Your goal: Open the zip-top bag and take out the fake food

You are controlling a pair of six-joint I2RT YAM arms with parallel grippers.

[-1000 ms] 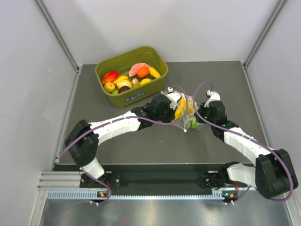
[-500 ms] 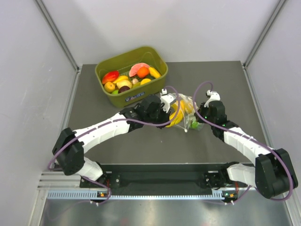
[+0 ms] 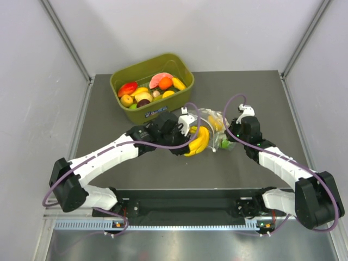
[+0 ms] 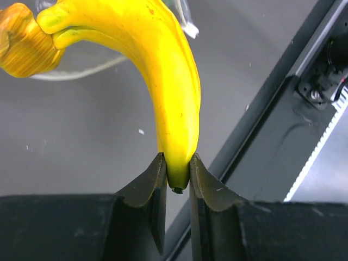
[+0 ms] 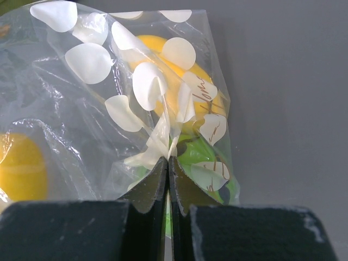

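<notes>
My left gripper (image 3: 187, 145) is shut on the tip of the yellow banana bunch (image 3: 197, 141), holding it just outside the mouth of the clear zip-top bag (image 3: 213, 126). In the left wrist view the banana bunch (image 4: 163, 81) rises from between my fingertips, with an orange-yellow piece (image 4: 24, 41) at its far end. My right gripper (image 3: 228, 137) is shut on a pinched fold of the bag (image 5: 157, 136). Through the dotted plastic I see a yellow piece (image 5: 174, 81) and a round green piece (image 5: 209, 160).
An olive-green tub (image 3: 153, 87) with several toy fruits stands at the back left. The black rail of the table's near edge (image 4: 283, 125) shows in front of the banana. Grey walls close in on both sides.
My left gripper has pulled back to the left and toward the near edge with the banana bunch, drawing it out of the bag. My right gripper has held still on the bag.
</notes>
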